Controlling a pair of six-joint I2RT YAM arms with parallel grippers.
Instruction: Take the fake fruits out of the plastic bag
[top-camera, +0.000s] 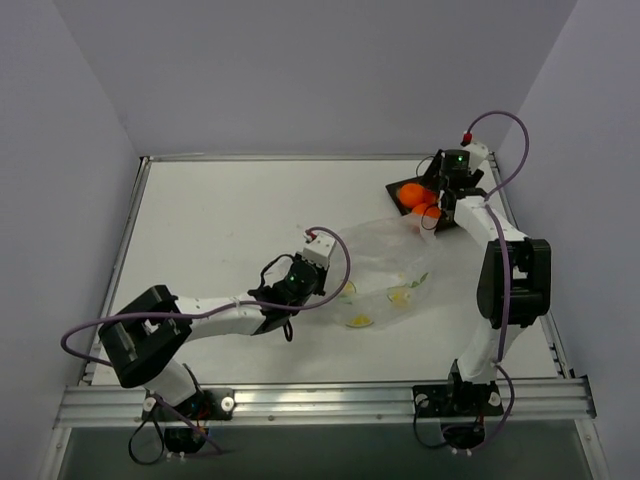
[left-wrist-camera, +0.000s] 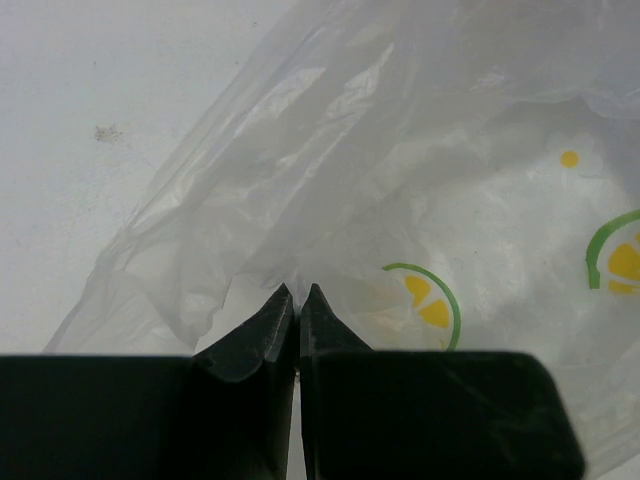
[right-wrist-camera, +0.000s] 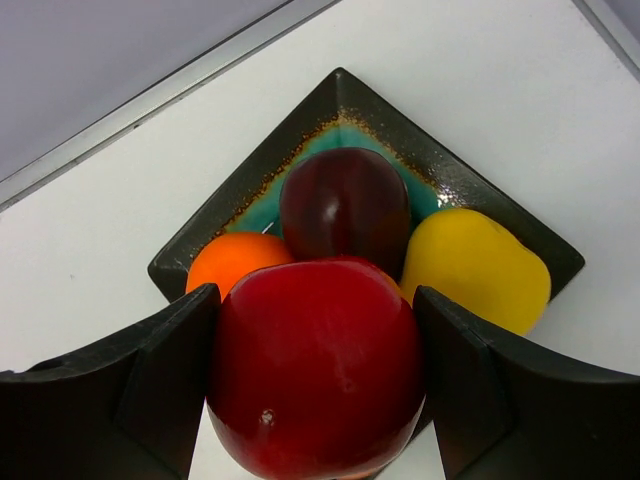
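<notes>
My right gripper (right-wrist-camera: 315, 300) is shut on a glossy red apple (right-wrist-camera: 315, 380), which fills the gap between both fingers, just above the near corner of a dark square tray (right-wrist-camera: 340, 95) with a teal centre. On the tray lie a dark maroon fruit (right-wrist-camera: 345, 205), an orange ball (right-wrist-camera: 235, 262) and a yellow pear (right-wrist-camera: 475, 265). From above, the right gripper (top-camera: 437, 200) hangs over the tray (top-camera: 398, 186) at the back right. The clear plastic bag (top-camera: 385, 265), printed with citrus slices, is held up at one edge mid-table. My left gripper (left-wrist-camera: 298, 292) is shut on a fold of the bag (left-wrist-camera: 330, 200); I see no fruit inside.
The tray sits close to the table's raised right and back rims (top-camera: 300, 158). Purple cables (top-camera: 335, 245) loop off both arms. The right arm's elbow (top-camera: 515, 275) stands tall beside the bag.
</notes>
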